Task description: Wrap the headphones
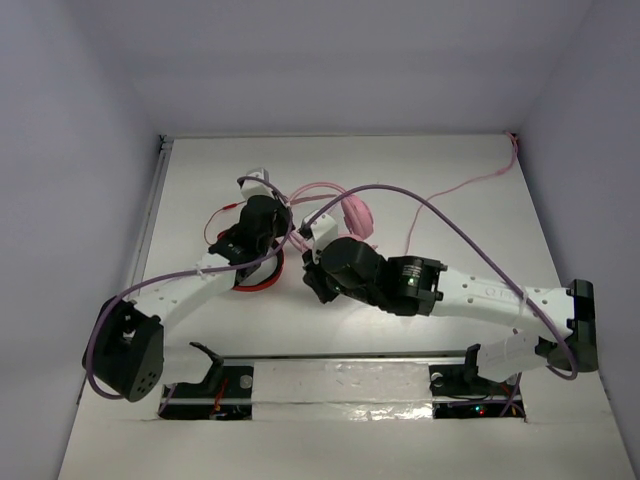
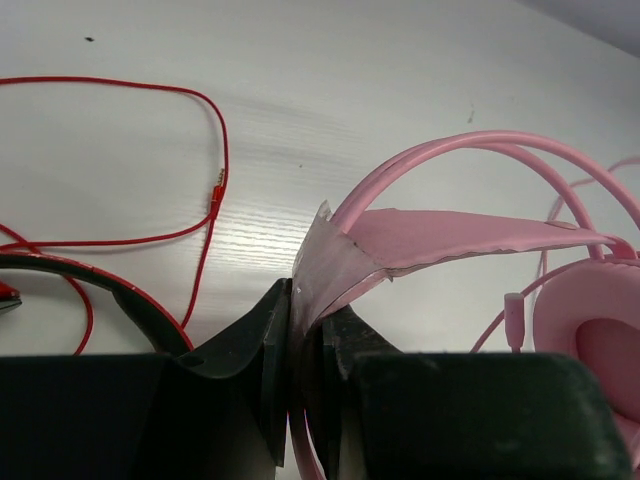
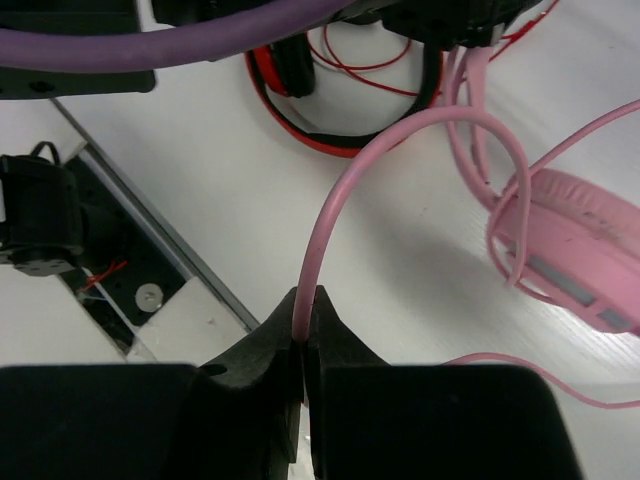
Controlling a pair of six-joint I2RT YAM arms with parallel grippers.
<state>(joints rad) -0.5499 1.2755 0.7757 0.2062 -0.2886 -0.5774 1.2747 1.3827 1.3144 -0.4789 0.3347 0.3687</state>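
We find the headphones (image 1: 356, 214) held up above the white table (image 1: 450, 180) near its middle, a little toward the far side, one pale pink set with a smooth, matte look. Their long axis runs roughly left to right in the overhead view: the headband arches out to the left and the round padded ear cup (image 2: 590, 340) sits to the right. We can make out only that one cup clearly. From the left wrist we count two thin, glossy hoops in the headband, with one flat, soft-looking strap beneath them. The left gripper (image 2: 305, 335) has its dark fingers pressed together on the end of that strap. The right gripper (image 3: 303, 345) is pinched tight on the thin pink cable (image 3: 330, 215), which rises from between the fingers in a smooth round arc toward the cup. In the overhead view another length of it trails off to the far right corner. Just beside the pink set, under the left arm, lie the red-and-black headphones (image 2: 120, 290), one pair, and their thin red cable (image 2: 222, 120) loops loosely over the tabletop to a small plug (image 2: 215, 190).
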